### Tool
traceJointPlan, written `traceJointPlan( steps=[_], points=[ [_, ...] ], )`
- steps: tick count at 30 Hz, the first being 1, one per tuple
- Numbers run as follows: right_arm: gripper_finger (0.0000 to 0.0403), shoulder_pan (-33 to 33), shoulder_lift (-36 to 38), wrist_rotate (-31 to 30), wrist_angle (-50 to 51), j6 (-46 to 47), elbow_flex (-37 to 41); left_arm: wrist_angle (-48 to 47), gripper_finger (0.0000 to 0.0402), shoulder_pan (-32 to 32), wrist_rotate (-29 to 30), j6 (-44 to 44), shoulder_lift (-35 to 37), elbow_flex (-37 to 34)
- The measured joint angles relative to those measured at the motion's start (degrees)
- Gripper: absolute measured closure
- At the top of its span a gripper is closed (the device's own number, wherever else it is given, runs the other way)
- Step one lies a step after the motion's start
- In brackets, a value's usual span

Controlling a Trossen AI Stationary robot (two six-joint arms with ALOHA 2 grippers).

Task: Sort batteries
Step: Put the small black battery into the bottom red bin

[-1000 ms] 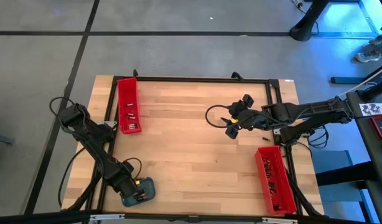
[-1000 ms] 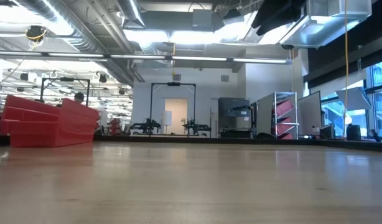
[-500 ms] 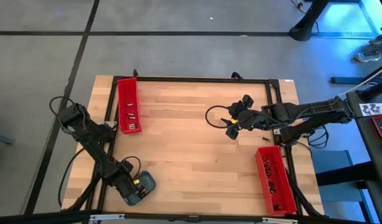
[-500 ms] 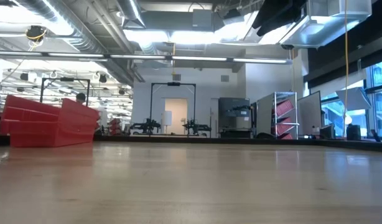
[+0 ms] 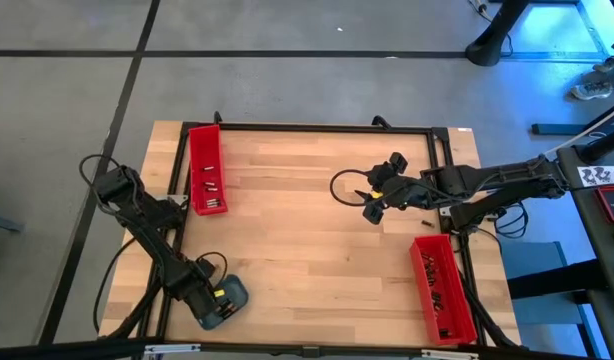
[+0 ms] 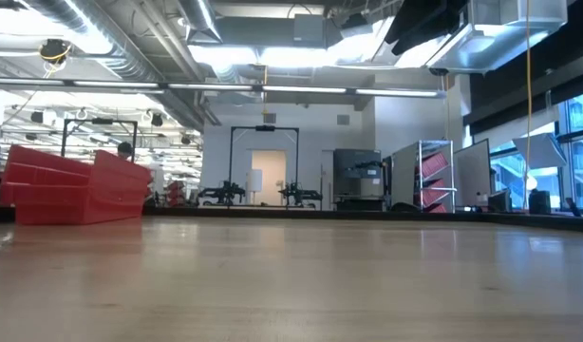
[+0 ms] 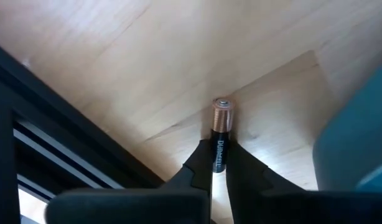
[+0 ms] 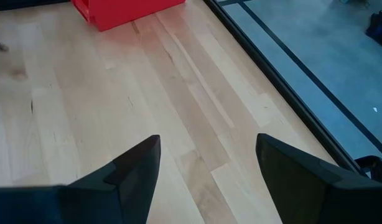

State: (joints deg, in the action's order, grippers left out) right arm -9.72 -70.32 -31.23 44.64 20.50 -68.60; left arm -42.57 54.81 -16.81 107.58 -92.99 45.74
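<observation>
— What do you have on the left arm?

— From overhead, not much: I see the left pincer (image 5: 219, 302) down at the near-left corner of the table (image 5: 307, 230), over the small blue-grey tray (image 5: 230, 299), and the arm's bulk hides whatever it carries. The left wrist camera settles it. The two dark fingers (image 7: 200, 167) are closed on a single battery (image 7: 221, 132), black body with a coppery top, its capped end poking out past the fingertips over bare wood. A blue-grey edge (the tray (image 7: 356, 143), I take it) sits just beside it in that view.

— And the right?

— The right pincer (image 5: 379, 198) hangs over the middle-right of the table, well apart from both red trays. My right wrist view shows its fingers (image 8: 132, 171) spread wide with only wood between them, nothing held, and the end of a red tray (image 8: 125, 10) beyond.

— Other batteries?

— Only the overhead camera gives them to me: small dark cells (image 5: 209, 190) lying in the long red tray at the far left (image 5: 205, 168), and more cells (image 5: 439, 298) in the red tray at the near right (image 5: 442, 290). The table-height camera shows one red tray (image 6: 73, 185) from the side, walls only, contents hidden, and of the arms only the right pincer's dark fingers, at the top.
</observation>
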Motion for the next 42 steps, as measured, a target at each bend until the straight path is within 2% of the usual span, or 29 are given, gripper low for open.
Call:
traceJointPlan(
  steps=[8, 15, 27, 32, 36, 42],
  points=[
    [0.0137, 0.0, 0.3, 1.9, 0.0, 0.0, 0.0, -1.1, 0.0387, -0.4, 0.5, -0.2, 0.0, 0.1],
    [0.0137, 0.0, 1.8, 2.6, 0.0, 0.0, 0.0, -7.7, 0.0389, -3.1, 1.8, -5.0, 0.4, 1.8],
    [0.0137, 0.0, 2.0, 3.9, 0.5, 0.0, 0.0, -17.6, 0.0386, -10.9, 0.8, -13.5, 12.1, 2.0],
    [0.0137, 0.0, 3.7, 4.9, 0.5, 0.0, 0.0, -19.4, 0.0387, -17.0, 1.0, -17.4, 17.8, 2.1],
    [0.0137, 0.0, 6.2, 5.4, 0.4, 0.0, 0.0, -17.8, 0.0391, -23.9, 3.9, -22.1, 21.7, 2.1],
    [0.0137, 0.0, 9.3, 5.4, 0.5, 0.5, 0.0, -9.7, 0.0393, -36.7, 6.1, -37.4, 22.0, 3.1]
  ],
)
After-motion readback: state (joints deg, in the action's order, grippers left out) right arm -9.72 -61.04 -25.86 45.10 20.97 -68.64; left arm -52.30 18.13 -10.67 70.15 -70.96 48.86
